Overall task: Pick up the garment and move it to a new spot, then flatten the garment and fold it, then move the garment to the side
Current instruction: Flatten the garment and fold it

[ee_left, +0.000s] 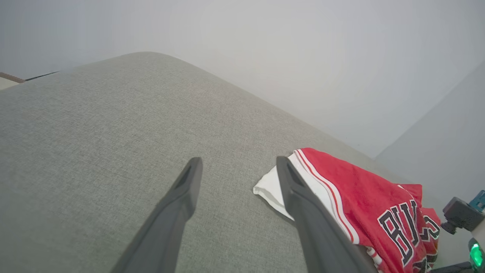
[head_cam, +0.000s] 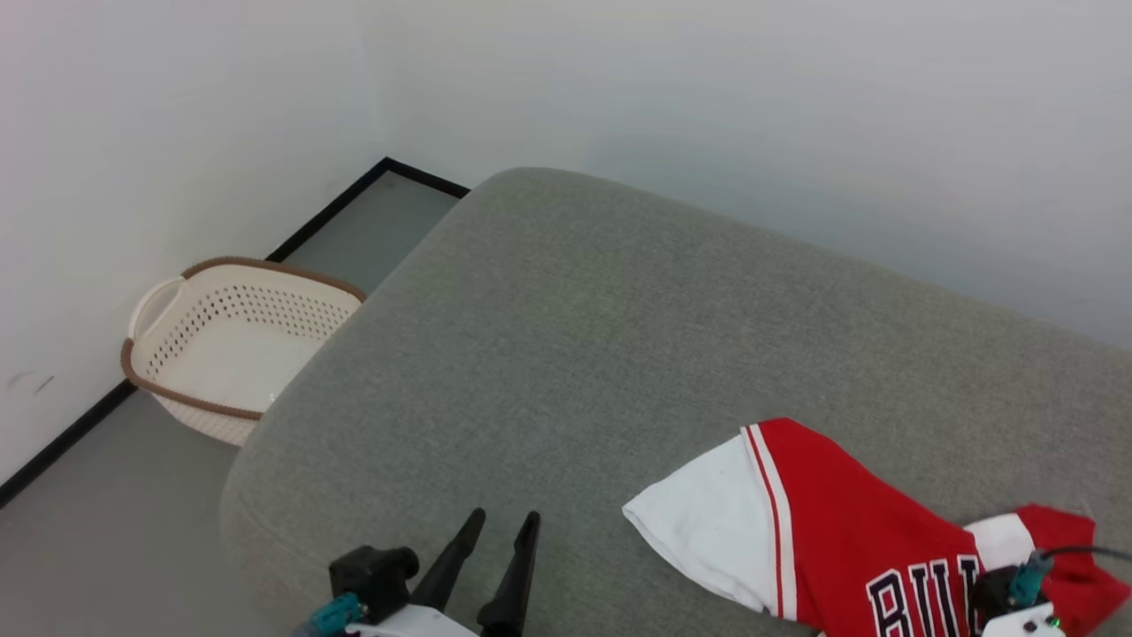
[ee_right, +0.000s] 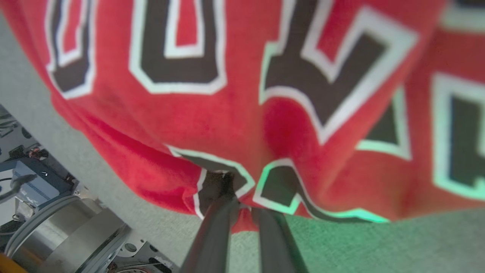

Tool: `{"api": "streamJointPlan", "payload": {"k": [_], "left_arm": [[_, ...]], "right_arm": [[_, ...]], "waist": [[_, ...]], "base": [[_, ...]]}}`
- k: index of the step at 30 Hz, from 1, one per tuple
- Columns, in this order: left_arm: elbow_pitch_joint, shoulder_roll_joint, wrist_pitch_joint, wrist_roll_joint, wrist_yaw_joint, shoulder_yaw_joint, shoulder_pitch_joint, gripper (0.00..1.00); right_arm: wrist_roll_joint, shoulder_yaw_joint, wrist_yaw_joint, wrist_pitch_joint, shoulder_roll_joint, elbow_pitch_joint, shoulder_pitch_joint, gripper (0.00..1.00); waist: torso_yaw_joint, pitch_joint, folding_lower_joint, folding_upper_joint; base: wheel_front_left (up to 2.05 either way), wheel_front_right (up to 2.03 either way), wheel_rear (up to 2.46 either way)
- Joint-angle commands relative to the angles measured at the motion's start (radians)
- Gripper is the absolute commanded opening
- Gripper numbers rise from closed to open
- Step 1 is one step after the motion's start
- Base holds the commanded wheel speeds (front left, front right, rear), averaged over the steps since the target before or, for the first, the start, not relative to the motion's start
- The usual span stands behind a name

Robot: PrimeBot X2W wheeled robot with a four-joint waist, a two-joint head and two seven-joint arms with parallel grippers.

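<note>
Two walls (head_cam: 707, 88): pale and plain, meeting in a corner far ahead of the left gripper (head_cam: 504, 518) and off to its left.
Cushion (head_cam: 619, 336): grey woven top with rounded edges, under the left gripper and stretching well ahead of its fingertips.
Floor (head_cam: 106, 531): grey, edged by a black skirting line, below and to the left of the left gripper.
Garment (head_cam: 840, 540): red jersey lying rumpled on the cushion, to the right of the left gripper. White sleeve with red-white striped trim pointing toward that gripper, near it but apart in the head view. Lettered red cloth bunched right at the tips of the right gripper (ee_right: 244, 195). Black white-outlined letters "BUL" legible beside that gripper's wrist in the head view.
Basket (head_cam: 230, 345): cream, perforated, brown-rimmed, with a handle. On the floor just beside the cushion's edge, well apart from the left gripper, ahead and to its left.
Left gripper: released, fingers spread wide, holding nothing, well above bare cushion, not touching it.
Right gripper: clenched on a fold of the garment, fingers nearly together, tips buried in the red cloth.
Robot base (ee_right: 64, 235): silver metal cylinder, below and left of the right gripper's fingers in the right wrist view, past the cushion's edge.
</note>
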Motion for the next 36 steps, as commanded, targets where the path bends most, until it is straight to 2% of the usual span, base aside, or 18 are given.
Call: {"api": "streamJointPlan", "payload": {"k": [1,5,6,8,9,19,24,29,36], "left_arm": [[0.004,-0.003,-0.002,-0.004,0.003,-0.002,-0.003,1.00],[0.013,-0.004,-0.002,-0.004,0.001,-0.011,-0.011,1.00],[0.015,-0.005,-0.002,-0.007,0.000,-0.013,-0.012,1.00],[0.019,-0.005,-0.005,-0.007,-0.001,-0.015,-0.015,1.00],[0.021,-0.005,-0.006,-0.007,-0.001,-0.016,-0.016,1.00],[0.029,-0.002,-0.011,-0.014,-0.003,-0.022,-0.027,1.00],[0.032,0.003,-0.015,-0.017,0.000,-0.019,-0.028,1.00],[0.028,0.018,-0.023,-0.004,0.014,-0.012,-0.017,1.00],[0.000,0.033,-0.031,-0.006,0.046,0.009,0.018,1.00]], "right_arm": [[-0.038,0.031,0.008,0.077,0.069,0.038,0.160,0.00],[-0.145,-0.082,0.008,0.122,0.144,-0.033,0.211,0.00],[-0.169,-0.104,0.008,0.125,0.163,-0.047,0.218,0.24],[-0.215,-0.138,0.008,0.137,0.190,-0.068,0.225,0.66],[-0.229,-0.159,0.008,0.137,0.206,-0.073,0.227,1.00],[-0.339,-0.273,0.002,0.096,0.281,-0.035,0.184,1.00],[-0.344,-0.310,0.001,0.087,0.285,-0.029,0.145,1.00],[-0.330,-0.337,0.000,0.111,0.273,-0.090,0.106,1.00],[-0.299,-0.340,0.003,0.136,0.243,-0.239,0.072,1.00]], "waist": [[0.000,0.000,0.0000,0.0000],[-0.002,-0.002,0.0000,0.0000],[-0.002,-0.003,0.0000,0.0000],[-0.002,-0.005,0.0000,0.0000],[-0.003,-0.005,0.0000,0.0000],[-0.004,0.000,0.0000,0.0000],[-0.013,0.000,0.0000,0.0000],[-0.046,-0.020,0.0000,0.0000],[-0.123,-0.062,0.0000,0.0000]], "base": [[0.00,0.00,0.00],[0.00,0.00,0.00],[0.00,0.00,0.00],[0.00,0.00,0.00],[0.00,0.00,0.00],[0.00,0.00,0.00],[0.00,0.00,0.00],[0.00,0.00,0.00],[0.00,0.00,0.00]]}}
